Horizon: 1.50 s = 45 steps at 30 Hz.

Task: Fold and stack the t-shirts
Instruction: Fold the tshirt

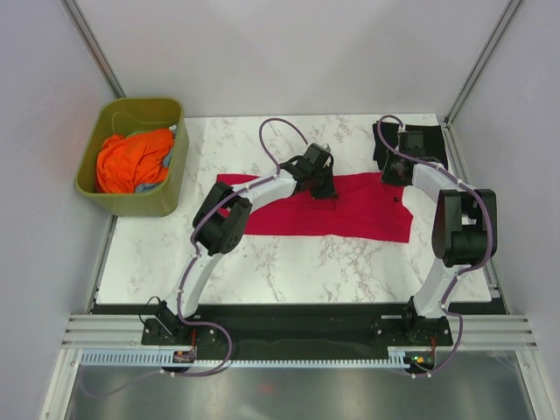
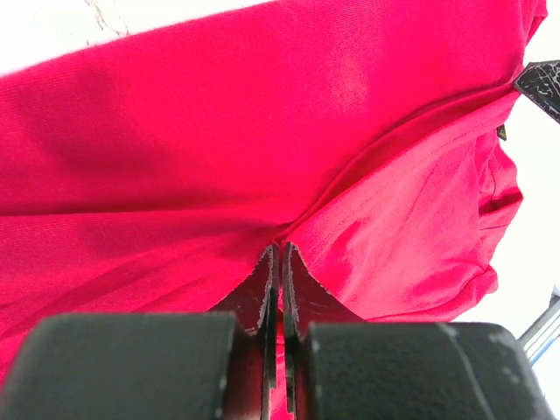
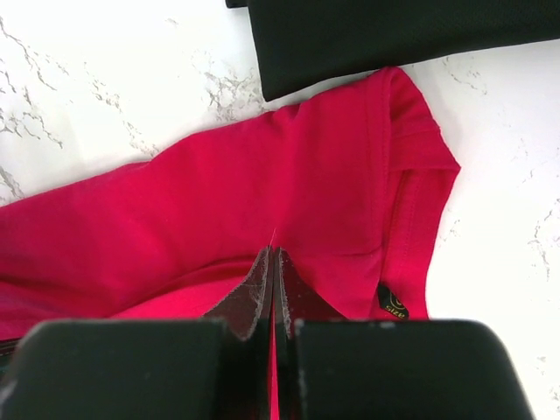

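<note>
Looking down from above, you see the marble worktop (image 1: pixel 289 271) filling the space between the walls. The crimson t-shirt (image 1: pixel 350 214) is the largest thing on it. It lies as a long flat band across the middle, running from behind the left arm's elbow to just in front of the right arm.

At the far left corner, hanging partly over the worktop's edge, stands the olive-green tub (image 1: pixel 144 203), with a bunched orange cloth (image 1: pixel 127 162) inside it.

At the far right corner lies the black t-shirt (image 3: pixel 394 35), folded into a neat dark block. Its near edge sits just beside the crimson shirt's end, and in the right wrist view only a sliver of marble shows between them.

Your left gripper (image 2: pixel 280 249) is down on the middle of the crimson shirt near its far edge. It is clenched, fingertips together, and a raised crease in the fabric runs straight into the tips, so it is grasping crimson cloth.

Your right gripper (image 3: pixel 274 249) is also clenched tight. Its tips rest on the crimson shirt's right end, near the hemmed sleeve. You cannot tell whether any cloth is caught between them.

A small black size label (image 3: pixel 393 302) sits on the fabric just right of that gripper.
</note>
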Each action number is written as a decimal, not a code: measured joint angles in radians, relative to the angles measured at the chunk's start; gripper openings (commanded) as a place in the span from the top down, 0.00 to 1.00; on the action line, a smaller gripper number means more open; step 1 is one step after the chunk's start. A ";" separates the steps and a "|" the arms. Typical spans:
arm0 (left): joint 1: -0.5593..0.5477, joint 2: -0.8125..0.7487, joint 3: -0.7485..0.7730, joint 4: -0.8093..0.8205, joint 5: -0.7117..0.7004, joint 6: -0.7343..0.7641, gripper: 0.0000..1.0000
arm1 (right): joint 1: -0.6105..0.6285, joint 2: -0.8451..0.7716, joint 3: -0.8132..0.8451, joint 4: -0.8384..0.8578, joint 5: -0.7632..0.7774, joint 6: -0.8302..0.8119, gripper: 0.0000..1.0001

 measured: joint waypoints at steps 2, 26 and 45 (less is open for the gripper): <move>0.000 0.000 0.000 0.000 0.000 0.000 0.98 | 0.000 0.000 0.000 0.002 -0.006 0.000 1.00; -0.002 -0.006 -0.036 0.001 -0.043 -0.079 0.98 | 0.063 -0.003 0.001 0.100 0.004 -0.053 1.00; -0.005 -0.037 -0.084 0.001 -0.161 -0.135 0.93 | 0.080 0.018 0.008 0.184 0.042 -0.084 1.00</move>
